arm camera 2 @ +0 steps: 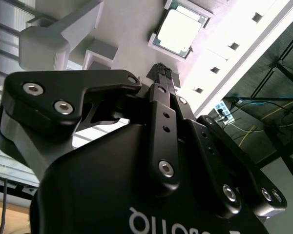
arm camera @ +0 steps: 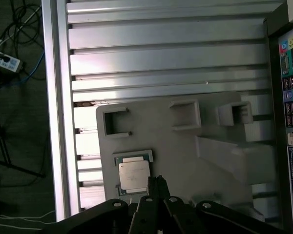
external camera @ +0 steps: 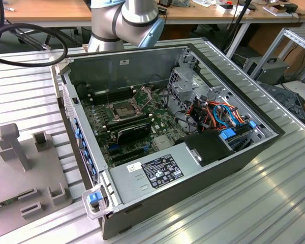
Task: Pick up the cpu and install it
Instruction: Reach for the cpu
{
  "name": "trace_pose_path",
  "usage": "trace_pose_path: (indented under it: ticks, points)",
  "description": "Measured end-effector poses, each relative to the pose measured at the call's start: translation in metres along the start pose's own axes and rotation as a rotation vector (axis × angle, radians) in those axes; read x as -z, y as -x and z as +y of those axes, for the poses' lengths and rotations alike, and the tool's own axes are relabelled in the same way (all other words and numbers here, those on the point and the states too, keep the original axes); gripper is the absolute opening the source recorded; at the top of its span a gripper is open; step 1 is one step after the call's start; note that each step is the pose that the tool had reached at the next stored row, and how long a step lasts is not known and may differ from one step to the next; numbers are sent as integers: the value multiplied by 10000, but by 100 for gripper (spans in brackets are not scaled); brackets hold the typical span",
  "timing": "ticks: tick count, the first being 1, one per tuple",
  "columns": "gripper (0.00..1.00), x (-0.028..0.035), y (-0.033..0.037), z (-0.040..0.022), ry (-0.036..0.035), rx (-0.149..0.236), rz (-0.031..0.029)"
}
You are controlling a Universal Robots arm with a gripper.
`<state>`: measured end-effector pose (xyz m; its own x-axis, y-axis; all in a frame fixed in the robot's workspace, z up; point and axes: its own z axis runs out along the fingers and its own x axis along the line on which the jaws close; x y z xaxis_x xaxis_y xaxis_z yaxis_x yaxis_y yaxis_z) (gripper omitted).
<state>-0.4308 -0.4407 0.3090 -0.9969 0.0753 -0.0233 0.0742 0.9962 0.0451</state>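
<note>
Ribbed table (external camera: 254,203) bears computer case (external camera: 193,189), grey plate (external camera: 46,173).

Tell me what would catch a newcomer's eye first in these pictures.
The open computer case dominates the exterior view, its motherboard laid bare and the robot arm rising behind it. In both wrist views, the cpu lies in a recess of a grey holder plate, and the gripper, fingers shut, points down close beside it.
</note>
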Motion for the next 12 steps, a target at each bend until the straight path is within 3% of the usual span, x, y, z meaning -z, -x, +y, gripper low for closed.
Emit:
trace_pose_path:
  ticks: [6,12]
  points:
    - [11,-9,-9,-45,0,-2,0]
    - [11,-53,-24,-51,-1,0,1]
